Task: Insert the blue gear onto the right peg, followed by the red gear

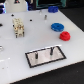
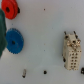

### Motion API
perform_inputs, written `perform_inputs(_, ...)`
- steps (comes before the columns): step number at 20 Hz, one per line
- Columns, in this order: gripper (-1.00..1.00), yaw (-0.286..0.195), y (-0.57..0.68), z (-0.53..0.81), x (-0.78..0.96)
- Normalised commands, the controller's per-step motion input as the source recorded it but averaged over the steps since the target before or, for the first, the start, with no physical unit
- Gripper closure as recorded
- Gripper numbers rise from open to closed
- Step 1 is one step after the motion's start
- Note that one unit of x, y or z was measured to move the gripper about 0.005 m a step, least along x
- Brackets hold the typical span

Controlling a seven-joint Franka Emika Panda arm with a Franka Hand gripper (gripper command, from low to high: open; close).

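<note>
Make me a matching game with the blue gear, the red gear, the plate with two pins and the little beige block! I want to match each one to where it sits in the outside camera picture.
Things:
1. blue gear
2. red gear
3. plate with two pins
4. beige block

Places in the exterior view:
A. front middle of the table
B. on the left side
C. on the right, touching a bigger gear
D. on the right, behind the smaller gear

Pairs: 1-D, 2-C, 3-A, 4-B
</note>
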Motion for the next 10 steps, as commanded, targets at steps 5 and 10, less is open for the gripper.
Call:
perform_inputs(5, -1.0, 0.0, 0.7, 0.0, -0.47)
perform_inputs(10, -1.0, 0.0, 0.7, -0.08, -0.44)
